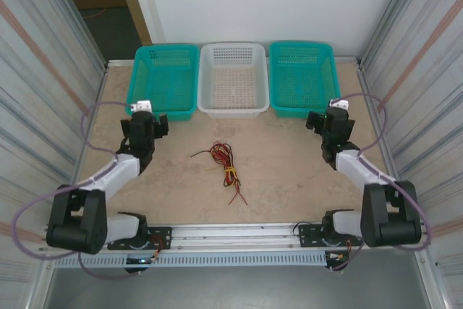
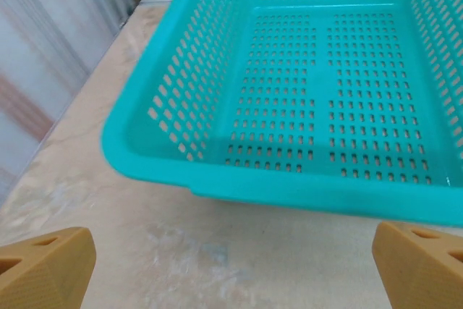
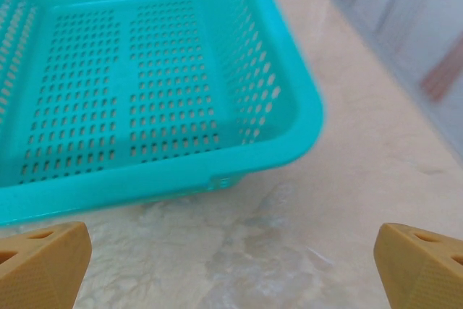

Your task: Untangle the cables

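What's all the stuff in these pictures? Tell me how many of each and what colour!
cables: one tangled bunch, red and black, middle of the table
tie: one, yellow, around the bunch
left basket: one, teal, far side, left, empty
middle basket: one, white, far side, centre, empty
right basket: one, teal, far side, right, empty
table: one, beige, under everything
left arm: one, black and white, near left
right arm: one, black and white, near right
left tool: one, tan fingers, open, facing the left basket
right tool: one, tan fingers, open, facing the right basket
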